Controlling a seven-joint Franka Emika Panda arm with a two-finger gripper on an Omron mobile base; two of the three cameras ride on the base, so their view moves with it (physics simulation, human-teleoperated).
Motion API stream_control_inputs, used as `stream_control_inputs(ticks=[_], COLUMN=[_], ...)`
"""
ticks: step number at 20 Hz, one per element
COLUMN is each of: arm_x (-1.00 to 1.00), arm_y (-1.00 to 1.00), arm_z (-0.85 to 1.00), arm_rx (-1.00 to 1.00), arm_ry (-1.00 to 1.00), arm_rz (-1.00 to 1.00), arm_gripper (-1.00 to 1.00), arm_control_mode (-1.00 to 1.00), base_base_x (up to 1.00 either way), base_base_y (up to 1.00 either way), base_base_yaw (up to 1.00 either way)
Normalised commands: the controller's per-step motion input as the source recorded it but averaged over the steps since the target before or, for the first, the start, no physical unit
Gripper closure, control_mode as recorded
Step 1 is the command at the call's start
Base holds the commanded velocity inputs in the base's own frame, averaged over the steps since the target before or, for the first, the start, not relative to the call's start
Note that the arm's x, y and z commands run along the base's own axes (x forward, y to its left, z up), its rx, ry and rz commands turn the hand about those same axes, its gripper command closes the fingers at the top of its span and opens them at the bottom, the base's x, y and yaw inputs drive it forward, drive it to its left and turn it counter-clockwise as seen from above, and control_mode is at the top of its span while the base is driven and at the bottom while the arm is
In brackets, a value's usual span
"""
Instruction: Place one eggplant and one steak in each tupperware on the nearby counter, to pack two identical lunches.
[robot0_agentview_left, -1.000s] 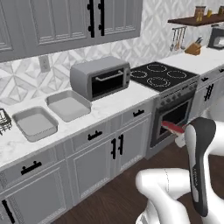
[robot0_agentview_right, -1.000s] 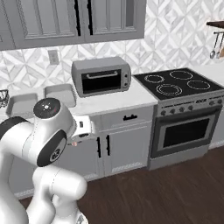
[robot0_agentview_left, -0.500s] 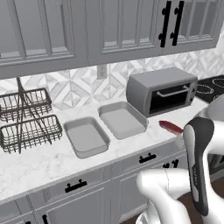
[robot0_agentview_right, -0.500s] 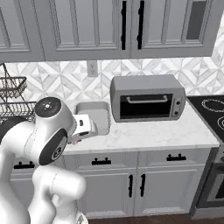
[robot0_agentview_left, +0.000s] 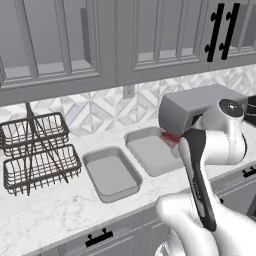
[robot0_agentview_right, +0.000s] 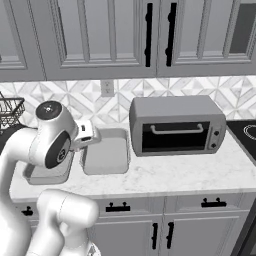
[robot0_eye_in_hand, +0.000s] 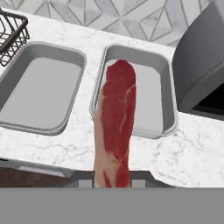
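Gripping a steak (robot0_eye_in_hand: 116, 122), the tool (robot0_eye_in_hand: 112, 177) hangs above the near edge of the bench (robot0_eye_in_hand: 65, 148), its jaws closed narrow on the meat's lower end at the bottom of the hand view. The steak reaches forward from the tips, so its far end lies over the right tray (robot0_eye_in_hand: 158, 103) while its near part is over bare marble. The left tray (robot0_eye_in_hand: 26, 92) sits just beside it, and both trays look empty.

To do this step well, I judge the tool should carry further over the right tray until the whole slab is inside the rim, then lower before letting go, keeping clear of the toaster oven (robot0_agentview_right: 176, 125) close on the right.

The steak is a long, flat, dark red slab with pale fat along one side. The trays are smooth grey, shallow, round-cornered with flared rims. The bench is white with faint grey veins. A black wire basket (robot0_agentview_left: 37, 155) stands to the left.
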Motion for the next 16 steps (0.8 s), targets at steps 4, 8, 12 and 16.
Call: stream_control_inputs(ticks=[4,8,12,16], arm_x=[1.0,1.0,1.0,1.0], arm_y=[0.32,-0.04,-0.32,-0.21], arm_z=[-0.5,-0.63,-0.69,-0.63], arm_rx=[0.0,0.0,0.0,0.0], arm_ry=[0.0,0.02,0.05,0.06], arm_rz=[0.0,-0.01,-0.01,0.0], arm_gripper=[1.0,1.0,1.0,-1.0], arm_control_mode=[-1.0,-1.0,-1.0,-1.0], base_base_x=[0.0,0.0,0.0,0.0], base_base_y=[0.0,0.0,0.0,0.0], base_base_yaw=[0.0,0.0,0.0,0.0])
